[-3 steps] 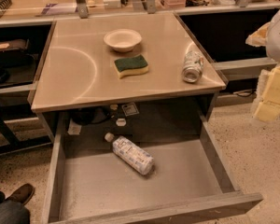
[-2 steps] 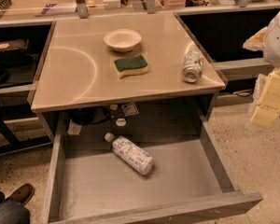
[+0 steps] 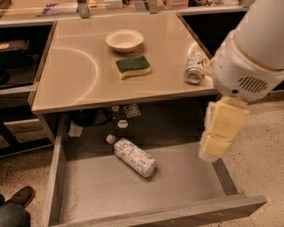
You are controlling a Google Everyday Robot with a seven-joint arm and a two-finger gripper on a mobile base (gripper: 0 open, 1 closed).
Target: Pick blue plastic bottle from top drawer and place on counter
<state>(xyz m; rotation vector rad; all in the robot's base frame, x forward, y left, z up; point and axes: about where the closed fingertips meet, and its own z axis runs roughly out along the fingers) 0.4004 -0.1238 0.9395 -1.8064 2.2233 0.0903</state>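
The blue plastic bottle (image 3: 132, 156) lies on its side in the open top drawer (image 3: 175, 215), left of the middle, with its white cap pointing back left. The beige counter (image 3: 80, 77) sits above the drawer's back part. My gripper (image 3: 213, 148), with pale yellow pads, hangs from the white arm (image 3: 255, 46) over the drawer's right side. It is to the right of the bottle, apart from it, and holds nothing that I can see.
On the counter stand a cream bowl (image 3: 124, 39), a green-and-yellow sponge (image 3: 132, 66) and a dented silver can (image 3: 195, 67) near the right edge, partly behind the arm. Dark side shelves flank the counter. A person's shoe (image 3: 20, 196) is on the floor at lower left.
The arm and gripper have moved in from the far right edge to over the drawer's right side. The view has not changed. The bottle has not moved.
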